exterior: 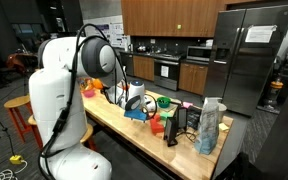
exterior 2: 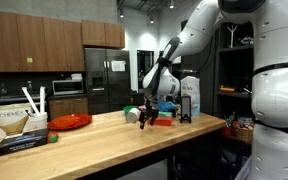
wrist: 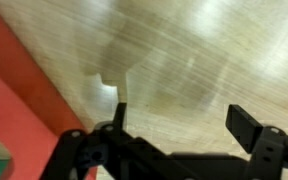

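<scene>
Black two-finger robot gripper [wrist: 184, 122] hovers low over a pale wooden countertop [wrist: 194, 50], jaws spread wide and holding nothing; a flat red object [wrist: 19, 95] lies at nine o'clock in the wrist view, just beside the fingers

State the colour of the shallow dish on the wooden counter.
The dish is red, clearest in an exterior view.
</scene>
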Controlling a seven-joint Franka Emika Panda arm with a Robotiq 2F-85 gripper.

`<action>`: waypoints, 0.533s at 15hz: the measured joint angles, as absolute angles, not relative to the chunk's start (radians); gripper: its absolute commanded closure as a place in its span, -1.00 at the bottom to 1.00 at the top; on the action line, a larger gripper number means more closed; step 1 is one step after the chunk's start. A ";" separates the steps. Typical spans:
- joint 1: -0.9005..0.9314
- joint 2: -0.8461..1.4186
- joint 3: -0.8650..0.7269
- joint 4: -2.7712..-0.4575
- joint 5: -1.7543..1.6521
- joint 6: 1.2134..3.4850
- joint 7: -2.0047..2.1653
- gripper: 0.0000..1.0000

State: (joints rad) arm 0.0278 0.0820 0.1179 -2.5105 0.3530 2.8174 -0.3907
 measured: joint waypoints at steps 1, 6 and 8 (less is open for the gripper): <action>0.028 0.067 0.124 -2.498 0.390 2.777 -0.409 -1.00; 0.028 -0.021 0.098 -2.452 0.408 2.654 -0.418 -1.00; 0.029 -0.050 0.081 -2.439 0.408 2.628 -0.418 -1.00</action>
